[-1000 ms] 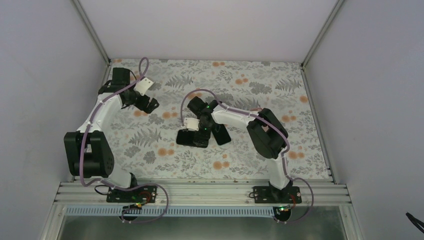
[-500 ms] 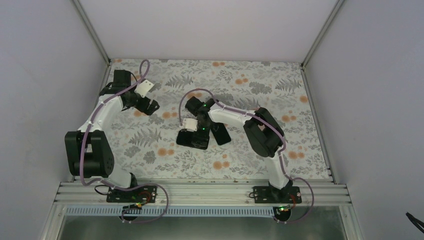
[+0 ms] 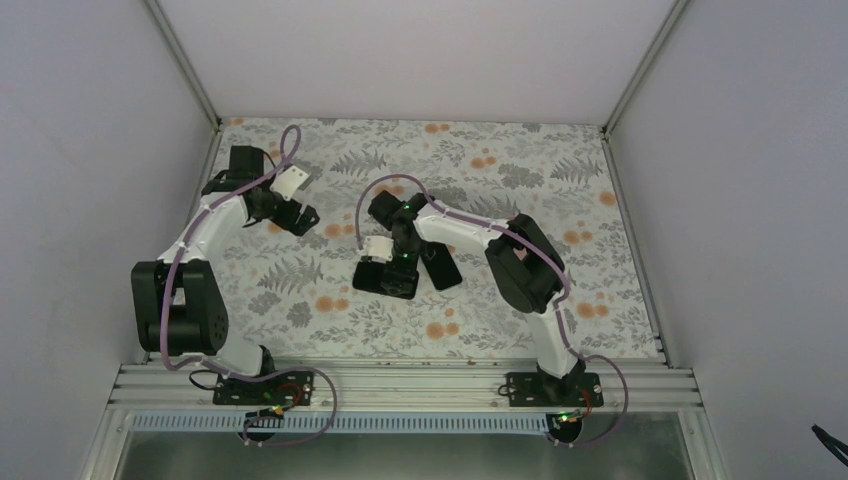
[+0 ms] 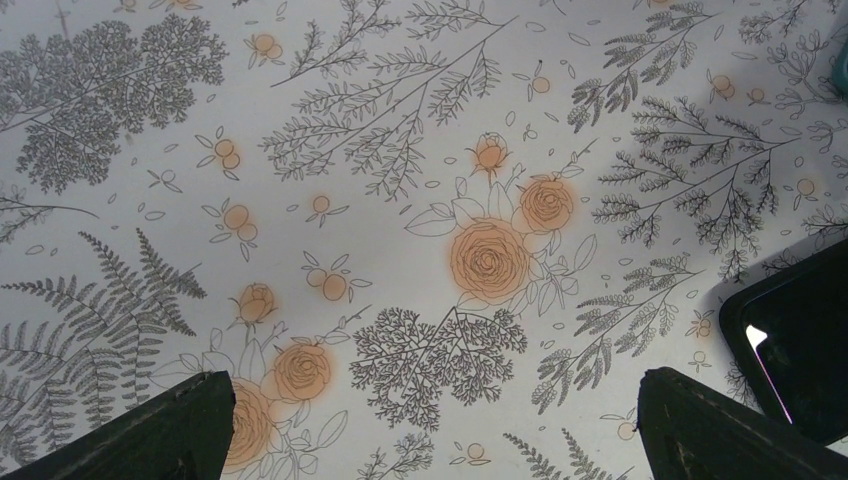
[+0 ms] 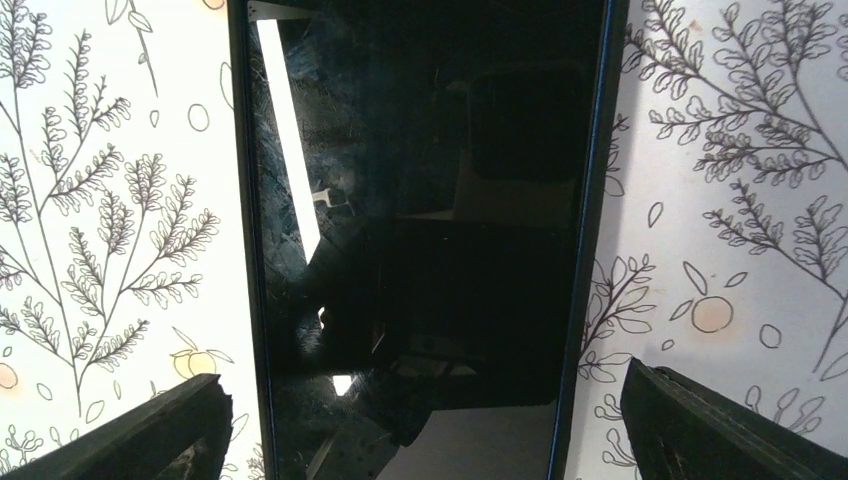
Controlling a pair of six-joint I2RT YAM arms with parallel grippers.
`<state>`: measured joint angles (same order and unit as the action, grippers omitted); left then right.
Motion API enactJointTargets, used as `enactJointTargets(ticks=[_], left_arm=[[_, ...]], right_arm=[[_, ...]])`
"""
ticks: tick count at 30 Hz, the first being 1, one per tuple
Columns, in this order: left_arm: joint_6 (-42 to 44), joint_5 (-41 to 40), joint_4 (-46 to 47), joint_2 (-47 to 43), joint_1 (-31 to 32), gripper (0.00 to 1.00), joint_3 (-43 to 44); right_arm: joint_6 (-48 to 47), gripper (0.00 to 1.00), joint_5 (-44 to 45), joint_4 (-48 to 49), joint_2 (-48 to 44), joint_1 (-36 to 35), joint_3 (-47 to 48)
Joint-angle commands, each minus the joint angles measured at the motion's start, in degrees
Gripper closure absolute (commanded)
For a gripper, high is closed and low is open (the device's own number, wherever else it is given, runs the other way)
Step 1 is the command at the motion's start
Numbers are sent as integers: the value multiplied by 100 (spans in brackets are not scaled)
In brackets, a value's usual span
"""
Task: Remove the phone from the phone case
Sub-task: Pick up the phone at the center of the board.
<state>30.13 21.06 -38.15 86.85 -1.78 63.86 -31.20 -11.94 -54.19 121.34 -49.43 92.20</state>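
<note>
A black phone (image 3: 383,280) lies flat on the floral table mat, screen up. In the right wrist view its glossy screen (image 5: 420,200) fills the middle, with a dark blue rim along its sides. My right gripper (image 3: 392,266) hovers right over it, open, with one finger (image 5: 150,430) on each side of the phone (image 5: 425,420). A second flat black slab (image 3: 441,270) lies just right of the phone, partly under my right arm. I cannot tell which is the case. My left gripper (image 3: 303,213) is open and empty over bare mat (image 4: 430,425), to the phone's left.
The floral mat (image 3: 500,170) covers the table, with grey walls on the left, back and right. A corner of a black glossy object (image 4: 795,345) shows at the right edge of the left wrist view. The metal rail with the arm bases (image 3: 400,385) runs along the near edge.
My right wrist has turned slightly over the phone. My left arm has moved a little towards the front. Both grippers stay open.
</note>
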Motion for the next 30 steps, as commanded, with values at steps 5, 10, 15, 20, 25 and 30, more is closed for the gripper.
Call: enactJointTargets(ticks=[5, 10, 15, 20, 25, 30], left_arm=[[-97, 22, 184, -93, -28, 0, -123], [-104, 47, 198, -60, -33, 0, -146], [-113, 31, 203, -74, -32, 0, -145], [-129, 55, 217, -59, -30, 0, -165], [-66, 181, 201, -82, -25, 0, -242], [208, 273, 72, -163, -23, 0, -353]], right_arm=[[140, 0, -138, -48, 140, -46, -46], [211, 0, 45, 82, 124, -98, -194], [272, 0, 398, 292, 85, -158, -394], [282, 0, 761, 494, 21, -289, -532], [313, 0, 1287, 737, -68, -509, -755], [269, 1, 1444, 790, -29, -542, -817]])
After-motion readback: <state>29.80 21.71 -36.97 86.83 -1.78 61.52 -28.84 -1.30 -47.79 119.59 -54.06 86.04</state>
